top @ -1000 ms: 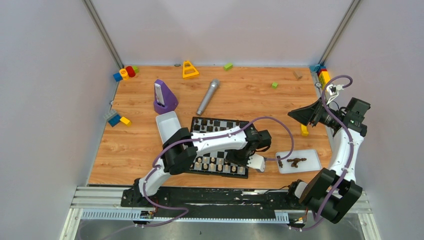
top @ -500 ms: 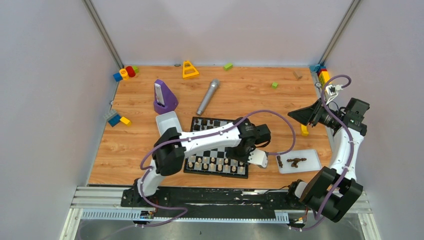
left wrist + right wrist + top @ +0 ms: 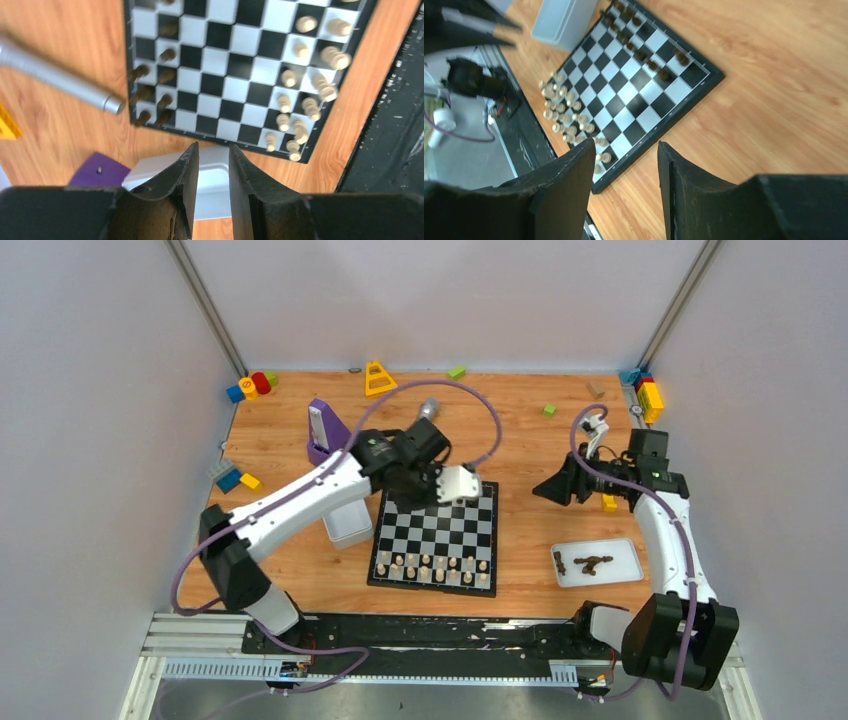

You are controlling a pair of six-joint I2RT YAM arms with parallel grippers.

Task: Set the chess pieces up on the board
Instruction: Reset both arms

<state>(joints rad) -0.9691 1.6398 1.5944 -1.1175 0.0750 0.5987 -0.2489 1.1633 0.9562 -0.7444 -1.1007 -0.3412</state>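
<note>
The chessboard (image 3: 440,530) lies in the middle of the table. Light pieces (image 3: 435,568) fill its two near rows. Dark pieces (image 3: 155,90) stand along its far edge, hidden under my left arm in the top view. More dark pieces (image 3: 590,562) lie in a white tray (image 3: 625,570) to the right of the board. My left gripper (image 3: 405,488) hovers over the board's far left part, slightly open with nothing between its fingers (image 3: 187,165). Right of the board, my right gripper (image 3: 548,490) hangs open and empty above bare wood, facing the board (image 3: 629,95).
A white bin (image 3: 345,520) sits against the board's left side. Behind it are a purple metronome (image 3: 330,435) and a silver microphone (image 3: 55,77). A yellow cone (image 3: 380,380) and small coloured blocks (image 3: 250,385) line the back; a yellow block (image 3: 608,503) lies by the right arm.
My left arm swung from the board's near right corner to its far left edge. My right gripper moved left, closer to the board.
</note>
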